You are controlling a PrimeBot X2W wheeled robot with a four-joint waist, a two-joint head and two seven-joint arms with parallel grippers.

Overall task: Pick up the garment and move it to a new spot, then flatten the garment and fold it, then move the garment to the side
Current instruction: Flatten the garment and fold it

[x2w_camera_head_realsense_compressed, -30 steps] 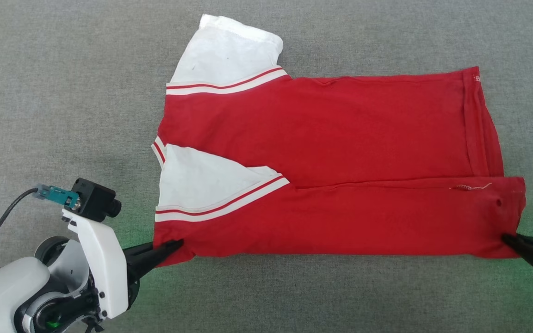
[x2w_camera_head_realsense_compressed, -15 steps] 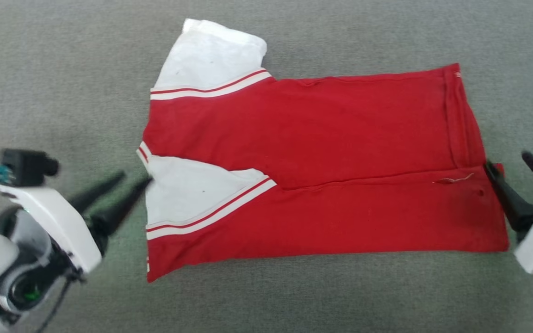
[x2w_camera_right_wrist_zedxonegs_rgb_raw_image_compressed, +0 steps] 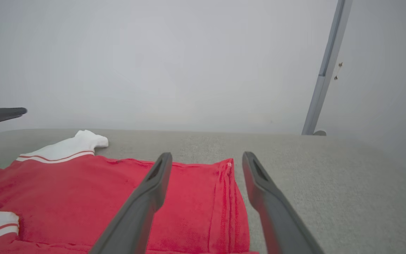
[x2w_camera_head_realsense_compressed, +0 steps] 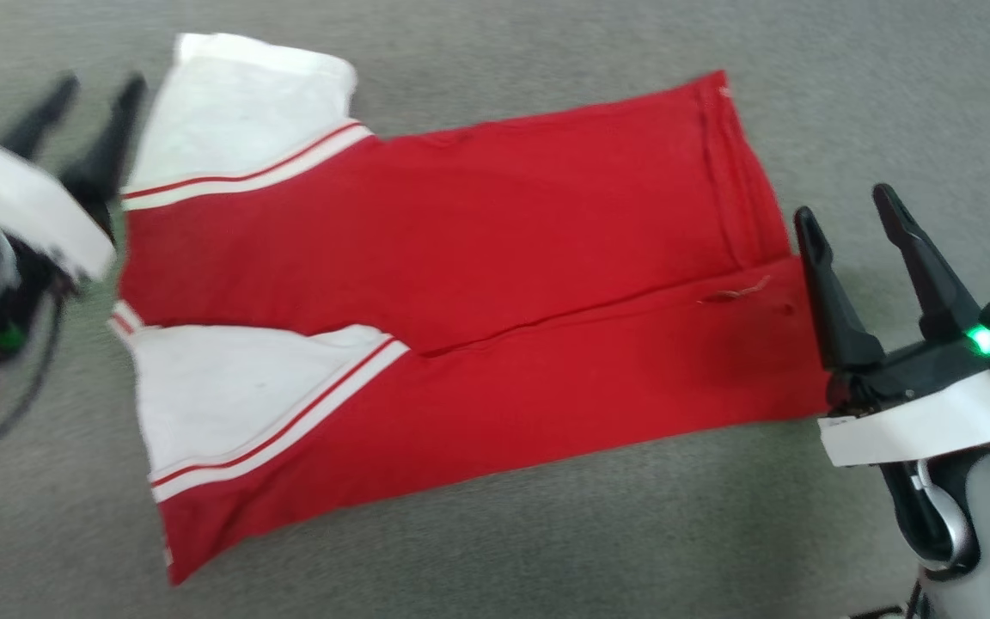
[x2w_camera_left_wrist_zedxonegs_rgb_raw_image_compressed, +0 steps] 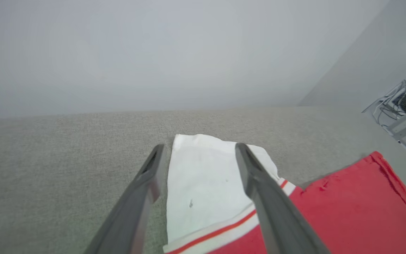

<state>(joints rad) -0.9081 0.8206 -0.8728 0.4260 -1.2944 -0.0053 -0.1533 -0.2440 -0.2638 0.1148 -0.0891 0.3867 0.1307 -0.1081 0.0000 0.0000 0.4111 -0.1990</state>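
The garment (x2w_camera_head_realsense_compressed: 461, 284), a red knit jersey-style T-shirt with white short sleeves and red-and-white striped trim, lies flat on the grey fabric-covered worktop (x2w_camera_head_realsense_compressed: 546, 542), stretched between my 2 tools. I judge the pick-up, the move and the flattening done, and the folding begun. The long edge nearer me is turned up over the body to a line along the middle, and the near white sleeve (x2w_camera_head_realsense_compressed: 229, 387) is laid in on top. The far white sleeve (x2w_camera_head_realsense_compressed: 246, 112) sticks out past the far long edge, so I reckon that side is not yet folded in. After it come the crosswise fold and the move to the side.

Its long axis runs from one tool to the other, a little skewed in the head view, with the hem end farther from me than the shoulder end. Shoulders and neck point to the left tool (x2w_camera_head_realsense_compressed: 102, 83), the stitched hem (x2w_camera_head_realsense_compressed: 731, 172) to the right tool (x2w_camera_head_realsense_compressed: 843, 205).

The left tool has its 2 dark fingers (x2w_camera_left_wrist_zedxonegs_rgb_raw_image_compressed: 146, 187) spread apart and holds nothing. It hangs just beside the far sleeve, which its wrist view shows lying between and ahead of them. The right tool is likewise spread wide and empty, just off the hem's near corner.
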